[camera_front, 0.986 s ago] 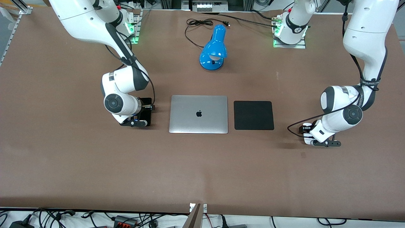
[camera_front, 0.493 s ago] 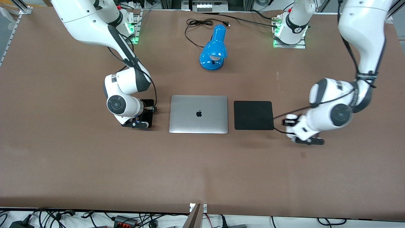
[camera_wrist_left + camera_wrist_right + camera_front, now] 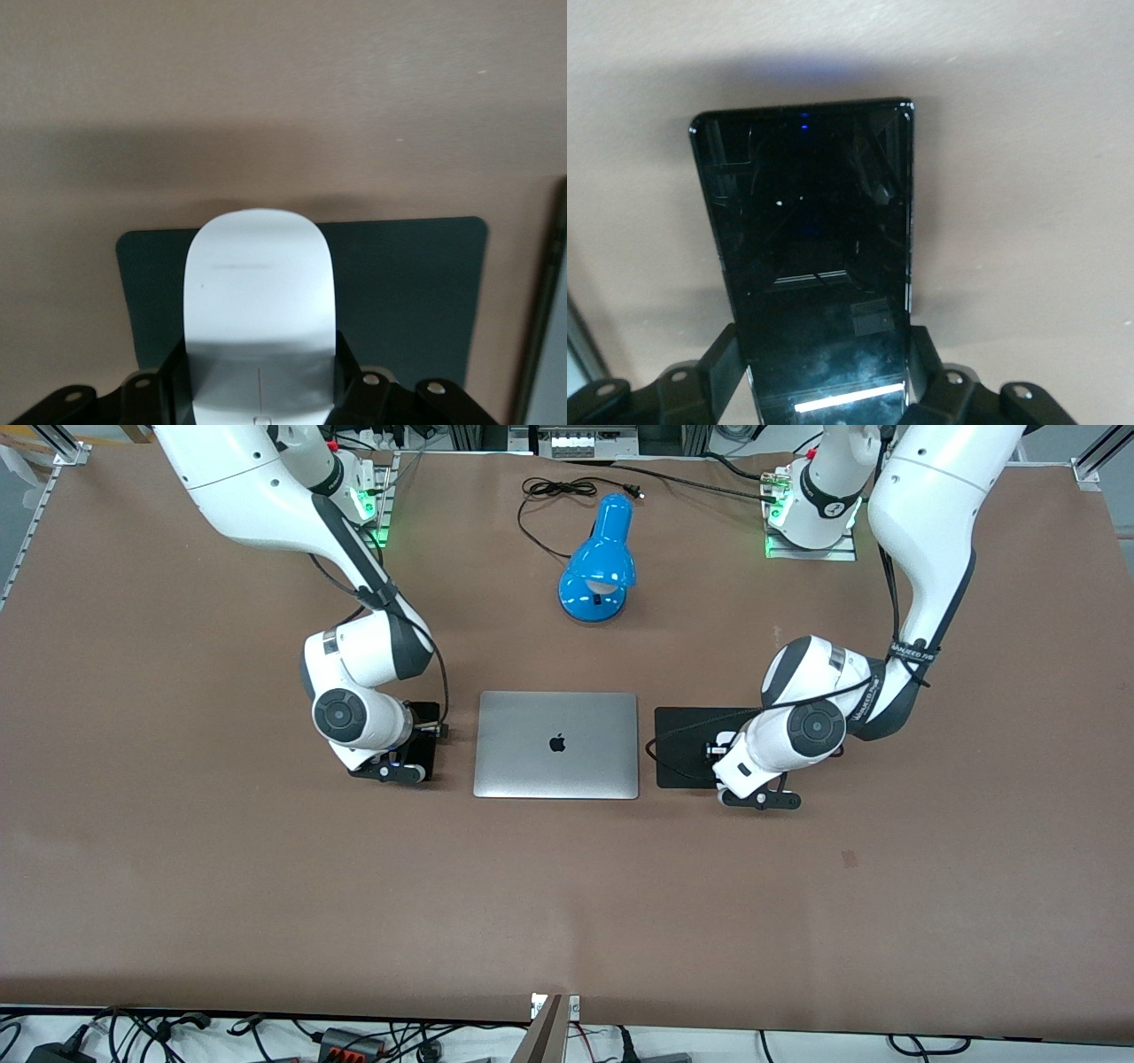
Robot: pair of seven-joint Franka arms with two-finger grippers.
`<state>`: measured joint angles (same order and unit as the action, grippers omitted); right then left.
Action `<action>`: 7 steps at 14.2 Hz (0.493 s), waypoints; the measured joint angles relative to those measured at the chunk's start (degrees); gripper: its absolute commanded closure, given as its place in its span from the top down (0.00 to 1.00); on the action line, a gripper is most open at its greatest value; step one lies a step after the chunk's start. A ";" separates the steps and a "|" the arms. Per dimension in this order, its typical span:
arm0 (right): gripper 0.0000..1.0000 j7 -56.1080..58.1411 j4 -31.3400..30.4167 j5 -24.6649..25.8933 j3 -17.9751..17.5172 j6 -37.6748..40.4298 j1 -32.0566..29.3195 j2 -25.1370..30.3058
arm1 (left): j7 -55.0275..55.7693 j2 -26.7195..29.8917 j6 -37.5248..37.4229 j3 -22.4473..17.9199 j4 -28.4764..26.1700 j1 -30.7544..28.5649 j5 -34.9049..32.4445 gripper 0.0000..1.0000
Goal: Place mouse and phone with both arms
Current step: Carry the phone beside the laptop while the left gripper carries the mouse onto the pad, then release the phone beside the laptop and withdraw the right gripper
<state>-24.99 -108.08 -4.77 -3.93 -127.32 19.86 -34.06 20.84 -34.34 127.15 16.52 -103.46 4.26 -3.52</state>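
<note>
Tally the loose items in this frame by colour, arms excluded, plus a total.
Black: 2, the phone and the mat.
White: 1, the mouse.
Silver: 1, the laptop.
Blue: 1, the lamp.
Total: 5.

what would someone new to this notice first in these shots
Probably the two white arms reaching down on either side of the closed silver laptop in mid-table. The left gripper holds the white mouse over the black mat beside the laptop, while the right gripper holds the black phone low over the table at the laptop's right-arm end. The bright blue desk lamp stands out too, farther from the front camera than the laptop.
</note>
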 measured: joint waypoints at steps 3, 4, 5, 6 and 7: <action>1.00 -0.40 0.03 0.00 0.07 0.00 0.38 -0.04 | 0.00 -0.08 1.31 -0.11 -1.14 -0.76 0.00 0.35; 1.00 -0.40 0.25 0.00 0.23 -0.03 0.27 0.01 | 0.00 -0.08 2.03 -0.11 -1.70 -0.97 0.00 0.35; 1.00 -0.40 0.80 0.00 0.42 -0.08 0.02 0.34 | 0.00 -0.09 2.64 -0.11 -2.20 -1.06 0.00 0.36; 1.00 -0.40 1.57 0.00 0.67 -0.08 -0.39 1.19 | 0.00 -0.10 3.22 -0.11 -2.65 -1.08 0.00 0.36; 1.00 -0.40 2.54 0.00 0.98 0.24 -1.17 2.93 | 0.01 -0.10 3.70 -0.11 -3.04 -1.09 0.00 0.41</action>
<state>-25.39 -105.55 -4.77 -2.95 -127.07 18.69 -31.13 20.85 -34.44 130.85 16.42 -106.51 3.17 -3.52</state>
